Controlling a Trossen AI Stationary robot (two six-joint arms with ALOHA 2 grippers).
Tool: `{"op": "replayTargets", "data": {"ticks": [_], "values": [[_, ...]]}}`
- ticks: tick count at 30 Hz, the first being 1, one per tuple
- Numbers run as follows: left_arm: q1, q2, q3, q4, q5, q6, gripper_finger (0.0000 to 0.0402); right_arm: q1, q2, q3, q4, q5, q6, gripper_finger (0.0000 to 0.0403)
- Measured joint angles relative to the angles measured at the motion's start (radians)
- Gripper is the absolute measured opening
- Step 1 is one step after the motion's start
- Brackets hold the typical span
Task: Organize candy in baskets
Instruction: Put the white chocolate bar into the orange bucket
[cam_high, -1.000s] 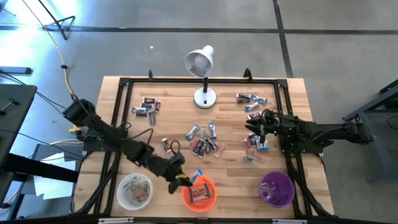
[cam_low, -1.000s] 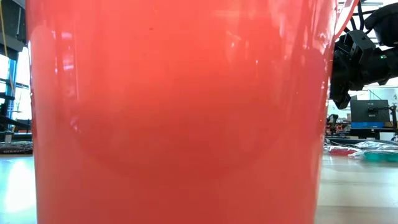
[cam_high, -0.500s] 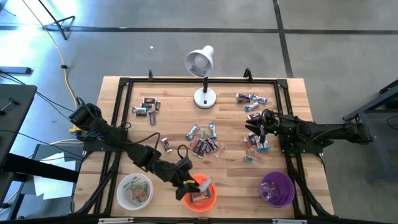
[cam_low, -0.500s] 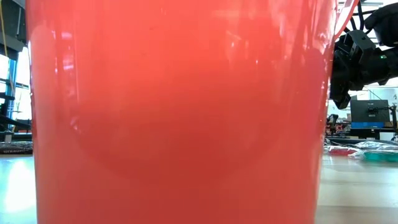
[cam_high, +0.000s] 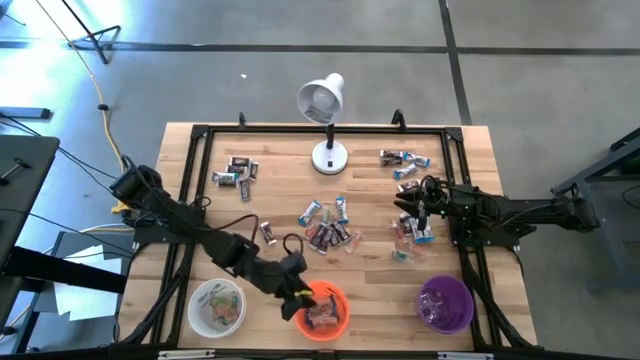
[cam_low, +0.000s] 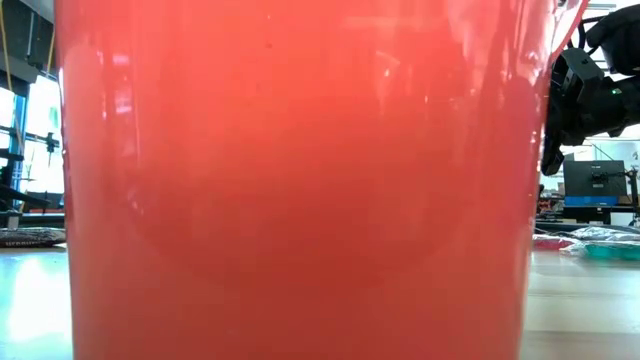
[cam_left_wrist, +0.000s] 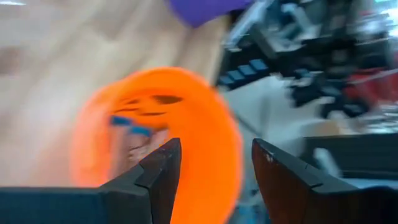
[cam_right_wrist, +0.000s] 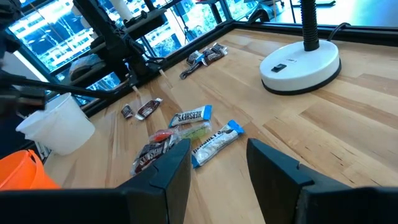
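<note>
One orange basket (cam_low: 300, 180) fills low view | left end effector (cam_left_wrist: 211, 168) released | wrist blurred

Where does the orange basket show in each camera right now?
High view: orange basket at the near edge, between the white and purple baskets, left claw at its rim.
Low view: its wall fills nearly the whole picture.
Left wrist view: just past the open claw's fingers.
Right wrist view: only an edge in a corner.
Shared landmark: white basket, beside it.

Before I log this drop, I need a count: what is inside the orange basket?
The orange basket holds a few wrapped candies, brown with some blue. The left gripper, open at its rim, covers part of the inside, so no exact count.
</note>
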Motion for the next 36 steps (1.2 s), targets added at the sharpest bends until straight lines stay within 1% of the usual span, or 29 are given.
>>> {"op": "replayTargets", "data": {"ticks": [2,6,8,11,15,17,20,24,31,34,36], "values": [[0.011,-0.024,0.001,-0.133,-0.044,0.016,0.0184,0.0,0.0,0.0,0.0,0.0,0.0,0.0152],[0.063,-0.083,-0.001,-0.548,-0.12,-0.03,0.0184,0.0,0.0,0.0,0.0,0.0,0.0,0.0152],[0.094,-0.117,-0.001,-0.7,-0.15,-0.047,0.0184,0.0,0.0,0.0,0.0,0.0,0.0,0.0152],[0.139,-0.171,0.0,-0.85,-0.191,-0.059,0.0184,0.0,0.0,0.0,0.0,0.0,0.0,0.0152],[0.203,-0.235,-0.01,-0.995,-0.29,-0.059,0.0184,0.0,0.0,0.0,0.0,0.0,0.0,0.0152],[0.242,-0.263,-0.03,-1.056,-0.308,-0.052,0.0184,0.0,0.0,0.0,0.0,0.0,0.0,0.0152],[0.307,-0.308,-0.077,-1.117,-0.294,-0.006,0.0184,0.0,0.0,0.0,0.0,0.0,0.0,0.0152],[0.42,-0.416,-0.179,-1.119,-0.28,0.109,0.0184,0.0,0.0,0.0,0.0,0.0,0.0,0.0152],[0.687,-0.64,-0.365,-1.09,-0.164,0.315,0.0184,0.0,0.0,0.0,0.0,0.0,0.0,0.0152],[0.786,-0.687,-0.429,-1.046,-0.097,0.404,0.0184,0.0,0.0,0.0,0.0,0.0,0.0,0.0152],[0.843,-0.69,-0.456,-1.016,-0.082,0.441,0.0184,0.0,0.0,0.0,0.0,0.0,0.0,0.0152]]}}
